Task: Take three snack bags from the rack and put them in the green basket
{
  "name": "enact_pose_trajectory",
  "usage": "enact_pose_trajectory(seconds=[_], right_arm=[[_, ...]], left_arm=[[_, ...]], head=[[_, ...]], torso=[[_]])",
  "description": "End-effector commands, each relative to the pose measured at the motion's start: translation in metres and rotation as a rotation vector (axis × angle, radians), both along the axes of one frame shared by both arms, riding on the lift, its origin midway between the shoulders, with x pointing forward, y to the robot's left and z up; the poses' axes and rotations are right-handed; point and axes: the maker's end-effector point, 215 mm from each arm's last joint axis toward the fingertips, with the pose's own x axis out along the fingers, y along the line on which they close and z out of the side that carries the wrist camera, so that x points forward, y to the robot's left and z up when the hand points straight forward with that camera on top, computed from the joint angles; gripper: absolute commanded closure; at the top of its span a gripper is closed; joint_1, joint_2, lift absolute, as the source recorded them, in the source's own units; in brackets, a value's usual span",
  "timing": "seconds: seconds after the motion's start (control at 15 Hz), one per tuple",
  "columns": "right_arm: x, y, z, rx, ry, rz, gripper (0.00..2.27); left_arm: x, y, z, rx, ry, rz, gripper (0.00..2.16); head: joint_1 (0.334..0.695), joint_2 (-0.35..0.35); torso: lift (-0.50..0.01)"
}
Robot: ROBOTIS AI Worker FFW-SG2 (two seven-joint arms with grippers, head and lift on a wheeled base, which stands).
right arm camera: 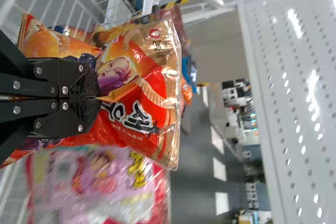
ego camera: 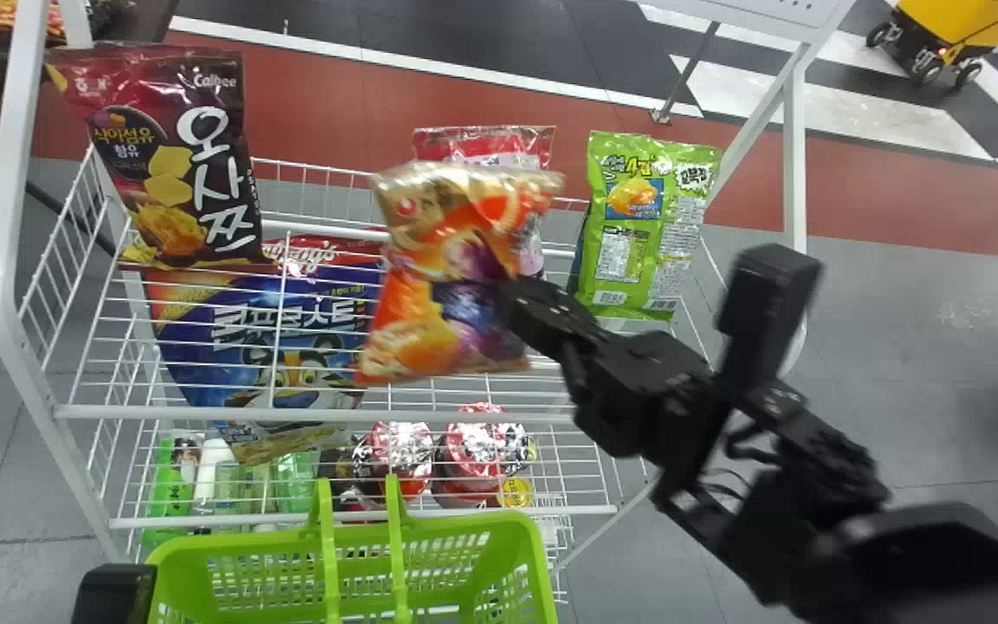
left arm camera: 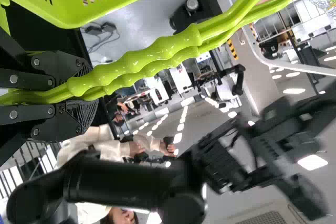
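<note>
In the head view my right gripper (ego camera: 521,303) holds an orange snack bag (ego camera: 456,277) above the rack's upper shelf. In the right wrist view the gripper (right arm camera: 97,97) is shut on the orange bag (right arm camera: 139,98), pinching its face. The green basket (ego camera: 291,563) stands at the front, before the rack (ego camera: 334,414), its two handles raised. My left gripper (left arm camera: 79,95) is shut on the basket handles (left arm camera: 136,61) in the left wrist view; in the head view part of the left arm's black gripper (ego camera: 113,594) shows at the basket's left.
On the rack stand a dark red snack bag (ego camera: 178,165), a green bag (ego camera: 651,225), and a pink-red bag (ego camera: 482,143) behind the held one. A blue bag (ego camera: 282,347), cups (ego camera: 473,451) and bottles (ego camera: 174,485) sit lower. White posts frame the rack.
</note>
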Motion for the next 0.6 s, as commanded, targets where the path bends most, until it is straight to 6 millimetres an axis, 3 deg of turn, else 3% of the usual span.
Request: enact_pose_trajectory(seconds=[0.0, 0.2, 0.53], right_arm=[[-0.032, -0.024, -0.013, -0.028, 0.093, -0.015, 2.07], [-0.063, -0.038, -0.019, -0.015, 0.168, -0.017, 2.07], [-0.123, -0.016, -0.088, 0.029, 0.467, 0.036, 2.07]], left_arm=[[0.005, 0.002, -0.005, 0.010, 0.003, 0.010, 1.87], [0.012, 0.002, -0.009, 0.017, 0.009, 0.030, 1.87], [0.023, 0.005, -0.008, 0.012, 0.002, 0.047, 1.87]], head=[[0.695, -0.350], [0.695, -0.350], [0.695, -0.350]], torso=[[-0.007], [-0.007], [-0.007]])
